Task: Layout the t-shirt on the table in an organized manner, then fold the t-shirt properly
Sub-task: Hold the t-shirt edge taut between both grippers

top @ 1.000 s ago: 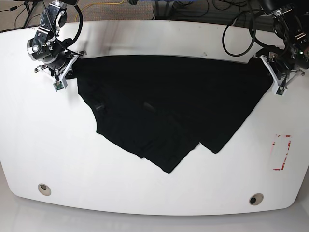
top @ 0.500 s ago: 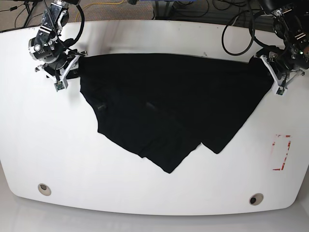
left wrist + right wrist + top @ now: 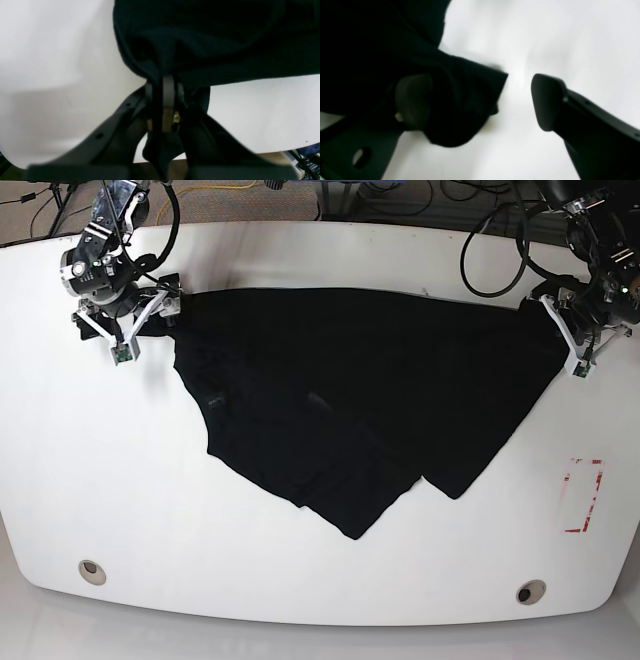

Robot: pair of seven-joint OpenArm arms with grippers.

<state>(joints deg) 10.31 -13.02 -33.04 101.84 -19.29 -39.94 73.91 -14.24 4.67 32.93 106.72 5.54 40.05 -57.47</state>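
Two hands, two very different situations right now. In the base view the black t-shirt (image 3: 350,400) is spread across the upper middle of the white bench (image 3: 120,500), its top edge running left to right almost straight between the arms, with the rest hanging down the frame into an uneven point near the center. That top edge is the long axis, and it's what the next move hangs on.

The left hand (image 3: 163,85) sits at the upper right of the base view and is clenched on the right end of that edge; the wrist view shows cloth bunched and pinched tight between the pads, with a tail of fabric hanging below them.

The right hand (image 3: 480,100), at the upper left of the base view, is released: its wrist view shows both pads spread wide. The shirt's corner lies between them, nearer the pad on the left of that frame, and the other pad is well apart over bare bench. So that corner is still up off the bench, draped against that left pad, and it's clearly the nearer arm for regrabbing it.

Hard to make out: everything's black on black, so I can't tell sleeves from hem or collar. Only faint grey marking shows, and the wrist views are blurry.
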